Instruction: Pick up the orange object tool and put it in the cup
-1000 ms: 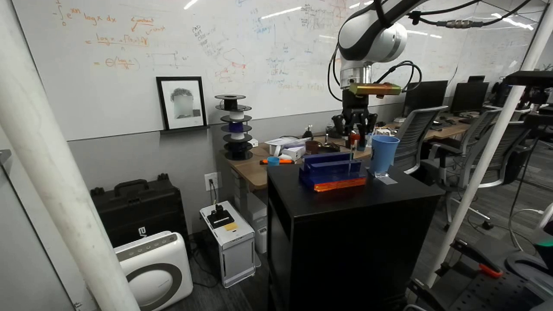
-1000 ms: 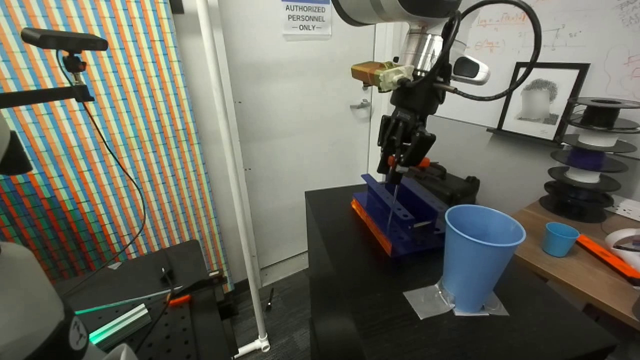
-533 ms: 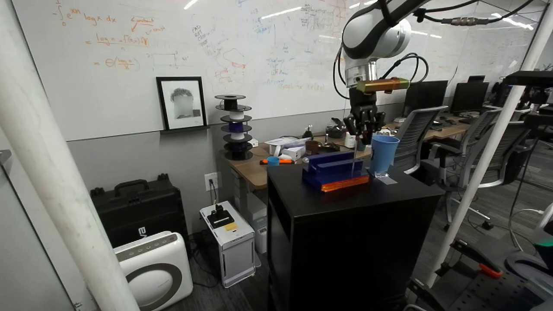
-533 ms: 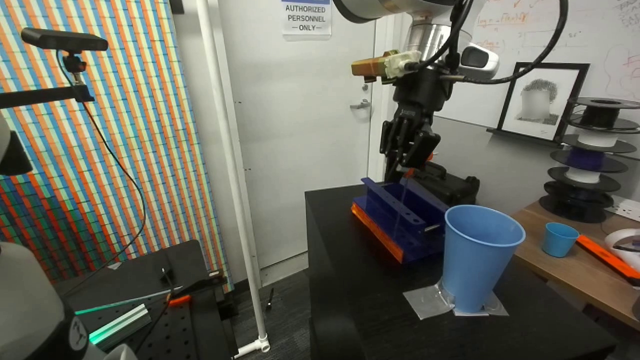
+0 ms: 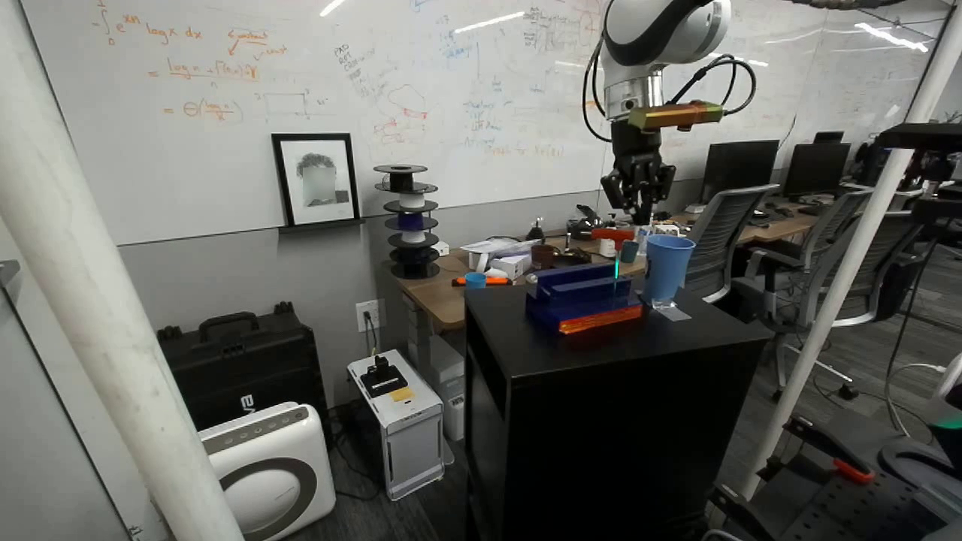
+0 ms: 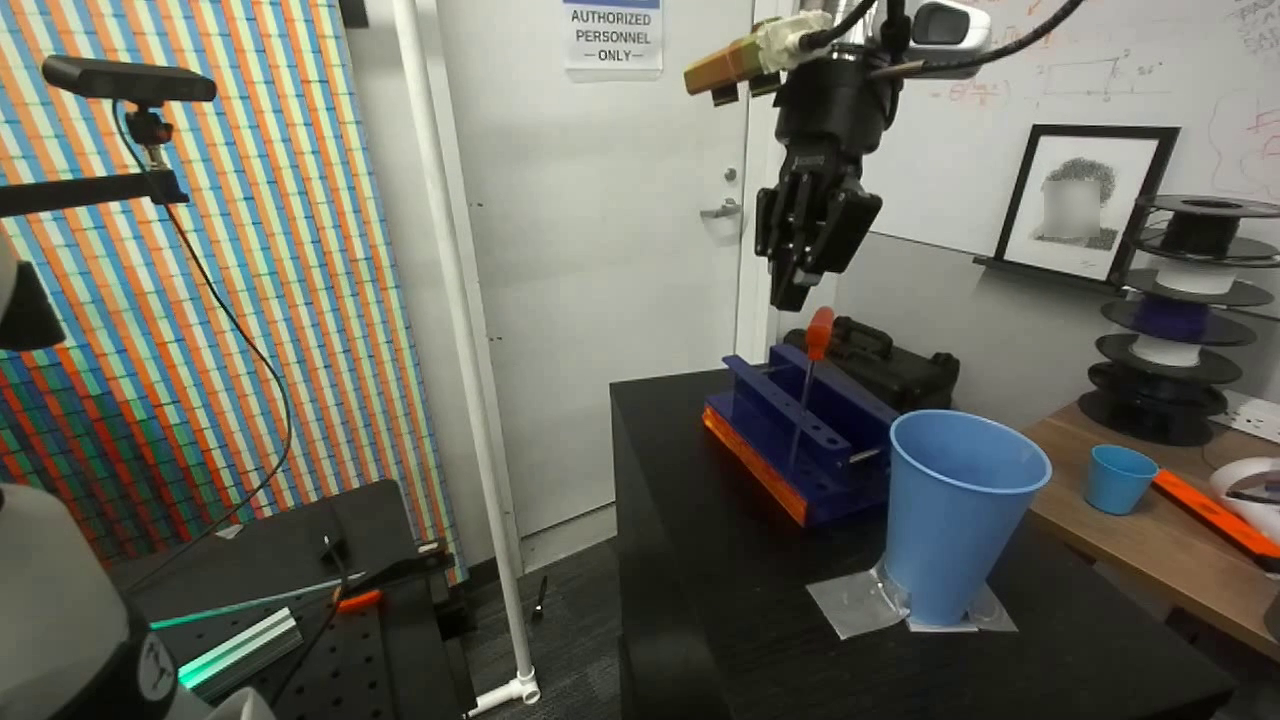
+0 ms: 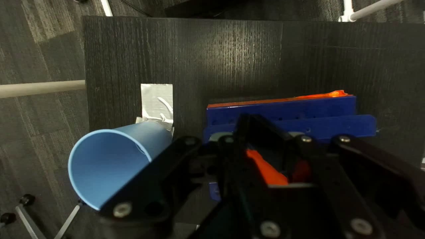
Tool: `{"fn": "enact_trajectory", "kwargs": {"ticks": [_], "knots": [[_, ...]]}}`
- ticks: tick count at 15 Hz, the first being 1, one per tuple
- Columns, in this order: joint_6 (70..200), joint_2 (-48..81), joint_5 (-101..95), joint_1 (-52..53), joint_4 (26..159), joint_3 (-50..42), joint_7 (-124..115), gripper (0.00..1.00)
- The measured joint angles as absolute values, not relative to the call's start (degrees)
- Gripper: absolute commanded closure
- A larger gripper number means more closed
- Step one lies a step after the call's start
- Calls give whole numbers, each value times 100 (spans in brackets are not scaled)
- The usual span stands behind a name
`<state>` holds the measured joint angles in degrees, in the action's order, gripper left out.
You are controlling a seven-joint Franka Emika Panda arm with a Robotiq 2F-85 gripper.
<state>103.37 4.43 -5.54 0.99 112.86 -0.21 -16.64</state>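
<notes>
Over the last half second the end effector point(image 6: 790, 297) has climbed in both exterior views, baring the handle of the orange-handled tool point(image 6: 819, 335) that the fingers partly covered; the light-blue cup point(image 6: 955, 545) and the dark-blue box point(image 6: 785, 405) sit where they did. The end effector's fingers are drawn in narrow, right of centre in the upper half of both exterior frames, and they are apart from the tool. The tool stands in the box on the tabletop point(image 6: 755, 620), near the cup but outside it, its handle just below the fingertips: in an exterior view slightly to their right, and in an exterior view slightly to their left, as a crossbar point(image 5: 610, 234) on a shaft that gleams teal. The shaft's lower end shows only dimly against the blue, so how it is seated cannot be made out. In the wrist view the handle is an orange patch just below and right of the middle, framed by dark, blurred parts of the end effector that cover much of the tool and box; whether the darker red patch point(image 7: 301, 171) beside it belongs to the same handle is unclear. The cup's mouth opens at lower left there, its bottom out of sight. The arm is cut off by the top edge of both exterior frames.
</notes>
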Motion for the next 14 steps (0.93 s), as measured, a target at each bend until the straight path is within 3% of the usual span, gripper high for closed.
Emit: {"fn": "enact_trajectory", "kwargs": {"ticks": [1, 3, 11, 14], "knots": [[10310, 370, -553, 109, 11287, 2, -1639, 63], [10263, 227, -553, 119, 11286, 37, -1482, 60], [10281, -39, -741, 112, 11288, 44, -63, 0], [10353, 88, -762, 112, 11300, 44, 377, 0]]}}
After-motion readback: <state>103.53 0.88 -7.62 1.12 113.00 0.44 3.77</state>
